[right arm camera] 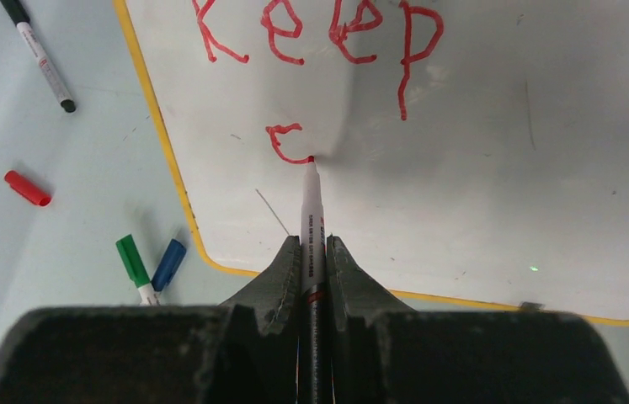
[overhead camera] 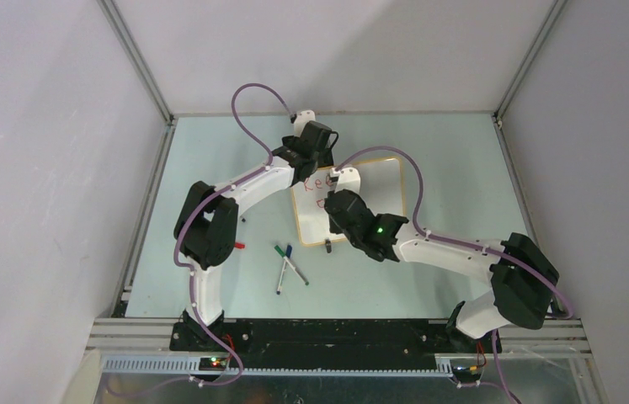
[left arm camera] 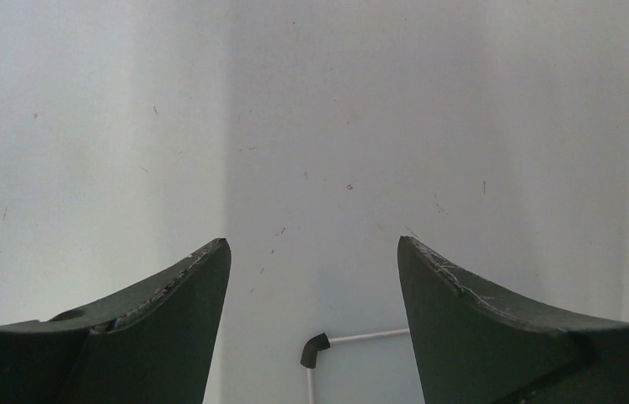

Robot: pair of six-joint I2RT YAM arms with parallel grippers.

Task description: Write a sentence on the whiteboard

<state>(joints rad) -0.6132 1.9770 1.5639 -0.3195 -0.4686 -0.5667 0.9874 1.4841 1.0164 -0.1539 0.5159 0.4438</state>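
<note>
Two pincers are in view. The left gripper [left arm camera: 312,244] stands wide with nothing between its two dark fingers [left arm camera: 184,295]. It hangs over the pale blue-green table top [overhead camera: 454,160], beyond the far left corner of the board.

Three loose markers and one loose cap lie on the table to the left of the right gripper [right arm camera: 312,242]:
1. One white-barrelled marker with black ends [right arm camera: 39,59], farthest from the pincer, up and to the left.
2. One small red cylindrical cap [right arm camera: 27,188], left of the pincer, lying alone.
3. One green-capped marker [right arm camera: 135,268] and one blue-capped marker [right arm camera: 167,264], side by side, just left of the fingertips.

The right gripper is clamped narrow on one white-barrelled red marker [right arm camera: 311,202]. The marker points straight ahead of the fingers.

One small rectangular glossy white whiteboard with a thin tan-orange frame [right arm camera: 479,185] lies flat directly ahead of the right pincer. The marker tip touches it at the foot of one red "c".

The red handwritten sentence [right arm camera: 357,29] so far shows one full word, "Keep", above that single letter.
</note>
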